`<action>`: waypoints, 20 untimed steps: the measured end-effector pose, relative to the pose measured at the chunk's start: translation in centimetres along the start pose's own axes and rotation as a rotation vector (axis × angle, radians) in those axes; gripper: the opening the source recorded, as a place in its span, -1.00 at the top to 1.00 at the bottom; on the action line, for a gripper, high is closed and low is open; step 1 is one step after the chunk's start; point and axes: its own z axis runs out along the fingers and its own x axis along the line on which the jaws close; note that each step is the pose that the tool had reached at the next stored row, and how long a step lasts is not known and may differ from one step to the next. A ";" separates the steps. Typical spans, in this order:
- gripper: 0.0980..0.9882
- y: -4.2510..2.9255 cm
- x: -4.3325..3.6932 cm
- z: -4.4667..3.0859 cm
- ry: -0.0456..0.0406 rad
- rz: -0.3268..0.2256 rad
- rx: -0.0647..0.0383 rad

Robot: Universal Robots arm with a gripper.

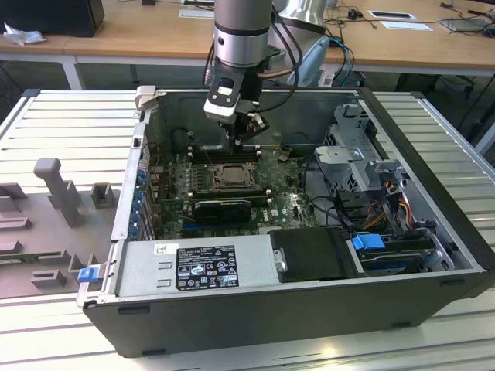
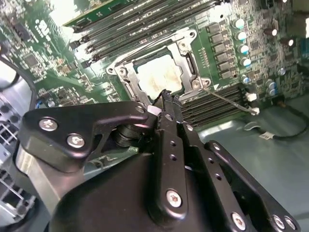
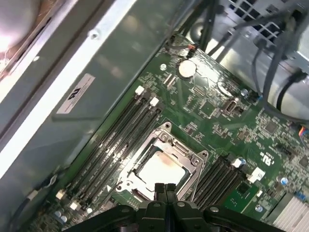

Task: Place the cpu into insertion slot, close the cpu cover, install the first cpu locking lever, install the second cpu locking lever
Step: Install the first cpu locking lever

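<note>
Inside the open computer case (image 1: pixel 309 325), over the green board (image 3: pixel 217 116): jaws pressed together, gripping nothing, tips low and just beside the edge of the slot (image 1: pixel 230 176). The chip (image 3: pixel 159 169) lies flat in the slot. The cover (image 3: pixel 181 145) is folded down around it, so the chip's pale top shows through the cut-out. One thin wire lever (image 2: pixel 229 99) sticks out from a cover corner across the memory slots (image 3: pixel 120 130), apparently unlatched.

Judgement: the step in hand is the lever work. Closed tips suit pushing. Bear on the lever near its free end and sweep it down and sideways under its hook. Keep the tips off the chip and the small parts alongside. A slip is likely, the wire looking thin and springy.

Unclear:
- whether the tips touch the cover or hover above it;
- how high the lever stands off the board;
- whether a second lever is latched, too fine to tell.

The jaws themselves block one side of the slot in both wrist views.
</note>
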 end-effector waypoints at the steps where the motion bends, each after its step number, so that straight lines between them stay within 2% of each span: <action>1: 0.98 0.00 0.00 0.00 0.0000 -0.012 0.000; 3: 0.98 0.00 0.00 0.00 0.0002 -0.088 0.000; 8: 0.98 0.00 0.00 0.00 0.0005 -0.180 0.000; 9: 0.98 0.00 0.00 0.01 0.0007 -0.241 0.000; 11: 0.98 0.00 0.00 0.02 0.0008 -0.275 0.000; 16: 0.98 0.00 0.00 0.04 0.0012 -0.410 -0.001; 20: 0.98 0.00 0.00 0.04 0.0014 -0.479 -0.001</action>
